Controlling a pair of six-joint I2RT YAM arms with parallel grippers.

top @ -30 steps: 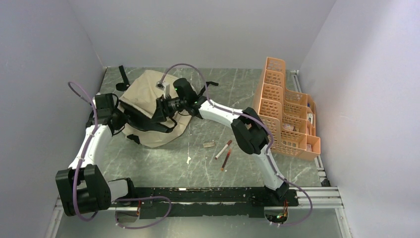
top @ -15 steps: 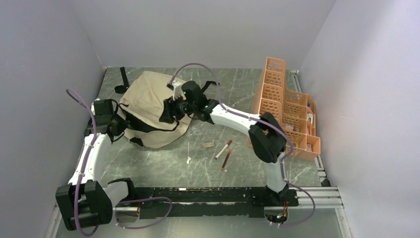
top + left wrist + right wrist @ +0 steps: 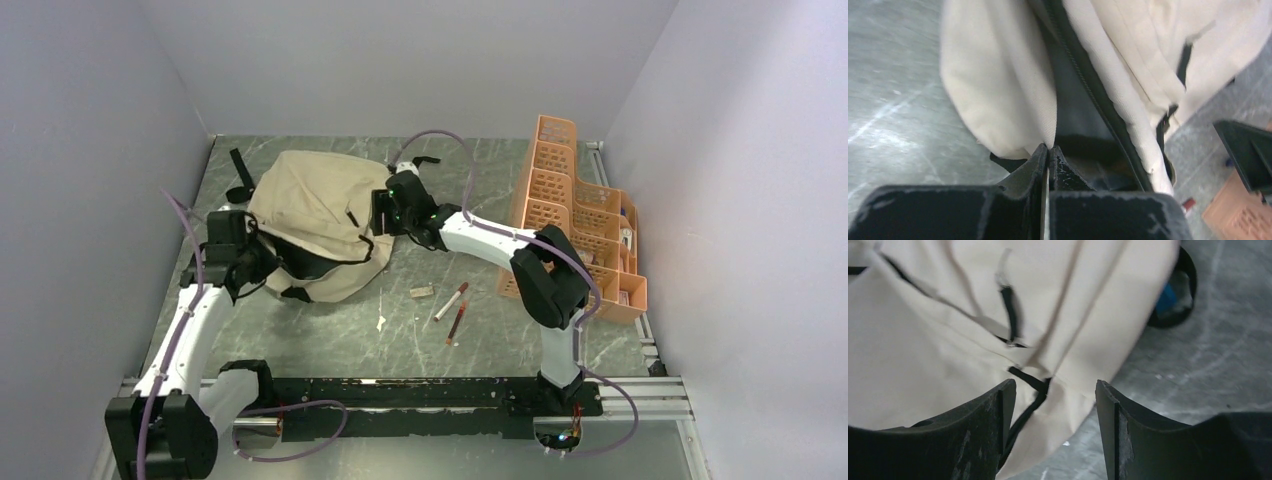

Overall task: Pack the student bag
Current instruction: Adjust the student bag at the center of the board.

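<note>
Left tool (image 3: 258,263) is seen from above at the near-left rim of the slumped beige fabric backpack with black straps (image 3: 318,205), far-left on the scratched grey desk (image 3: 330,330). The right tool (image 3: 381,212) is set at its right edge.

From the left wrist, the jaws are seen clamped on woven beige cloth beside dark lining (image 3: 1073,115).

From the right wrist, the jaws are seen spread wide over a black strap (image 3: 1030,379), and bare desk is shown beyond.

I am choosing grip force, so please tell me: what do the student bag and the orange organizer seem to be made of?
The student bag looks like matte beige woven cloth, probably canvas: a fine weave shows and it folds softly. The orange organizer seems rigid moulded plastic: straight walls with regular perforations.
</note>
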